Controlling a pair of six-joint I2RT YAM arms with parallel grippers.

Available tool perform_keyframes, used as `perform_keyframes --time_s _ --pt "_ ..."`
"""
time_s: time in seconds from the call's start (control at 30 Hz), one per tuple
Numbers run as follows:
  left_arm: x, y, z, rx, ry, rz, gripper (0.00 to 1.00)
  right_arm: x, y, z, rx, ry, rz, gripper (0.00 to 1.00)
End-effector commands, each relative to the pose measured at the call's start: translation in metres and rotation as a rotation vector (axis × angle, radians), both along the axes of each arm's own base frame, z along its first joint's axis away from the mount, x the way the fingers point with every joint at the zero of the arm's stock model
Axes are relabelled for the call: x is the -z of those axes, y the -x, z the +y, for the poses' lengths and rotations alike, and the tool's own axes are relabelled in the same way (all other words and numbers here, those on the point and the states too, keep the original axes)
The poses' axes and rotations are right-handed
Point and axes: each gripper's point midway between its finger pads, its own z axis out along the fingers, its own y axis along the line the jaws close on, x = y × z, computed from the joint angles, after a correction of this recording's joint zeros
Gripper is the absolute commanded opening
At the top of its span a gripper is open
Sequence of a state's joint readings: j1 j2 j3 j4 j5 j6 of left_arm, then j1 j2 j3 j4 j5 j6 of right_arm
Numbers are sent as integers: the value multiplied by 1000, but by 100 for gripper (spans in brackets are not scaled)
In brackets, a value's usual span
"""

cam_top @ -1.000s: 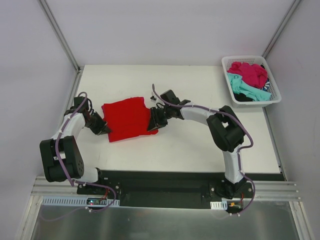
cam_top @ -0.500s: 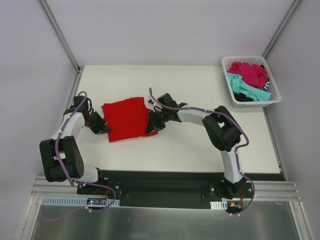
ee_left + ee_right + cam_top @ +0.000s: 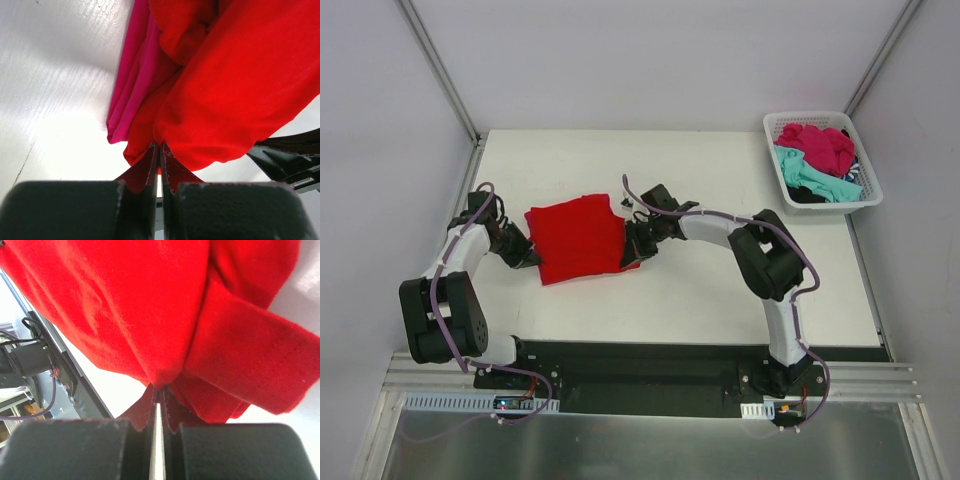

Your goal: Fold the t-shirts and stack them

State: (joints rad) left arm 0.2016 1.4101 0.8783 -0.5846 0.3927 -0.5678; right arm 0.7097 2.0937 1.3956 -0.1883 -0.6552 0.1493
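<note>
- From the top camera, I see the red t-shirt (image 3: pixel 578 240) lying folded into a rough square on the left half of the table (image 3: pixel 720 290), between my two arms.
- The left gripper (image 3: pixel 527 256) sits at the shirt's left edge, near its front corner. The right gripper (image 3: pixel 630 248) is at the right edge, also towards the front. From this height I cannot judge how either pair of jaws stands.
- The white basket (image 3: pixel 868 190) is at the far right corner of the table, well apart from the red shirt. It holds a magenta t-shirt (image 3: pixel 817 143) bunched at the back, a teal t-shirt (image 3: pixel 805 175) in front of it and some dark cloth (image 3: pixel 807 194) at the near end.
- On the left wrist camera, the left gripper (image 3: pixel 160 150) is pinched tight, with a fold of the red t-shirt (image 3: pixel 240 90) caught between its tips. The cloth rises in a bulging fold above the jaws.
- A pinkish-looking part of the same t-shirt (image 3: pixel 132 90) shows just left of that fold, lying against the red cloth and resting on the white table (image 3: pixel 55 75).
- On the right wrist camera, the right gripper (image 3: pixel 159 390) is also clamped together, with an edge of the red t-shirt (image 3: pixel 125 305) nipped at its tips. The cloth fills most of the view, and a folded band of it crosses to the right over the table (image 3: pixel 280 440).
</note>
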Motion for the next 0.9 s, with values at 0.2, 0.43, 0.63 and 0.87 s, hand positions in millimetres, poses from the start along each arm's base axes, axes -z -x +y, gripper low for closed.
perform_keyframes --time_s 0.2,0.43,0.63,0.87 --pt "-7 -2 -4 25 4 -8 0 -29 -27 -16 -13 23 -69 1" --pt "-5 -1 -4 25 8 -3 0 -28 -37 -21 -20 43 -51 1" --pt "-4 -1 -4 25 6 -2 0 -26 -37 -23 -17 48 -47 1" --pt "-3 0 -5 26 15 5 0 -20 -28 -20 -36 43 -31 11"
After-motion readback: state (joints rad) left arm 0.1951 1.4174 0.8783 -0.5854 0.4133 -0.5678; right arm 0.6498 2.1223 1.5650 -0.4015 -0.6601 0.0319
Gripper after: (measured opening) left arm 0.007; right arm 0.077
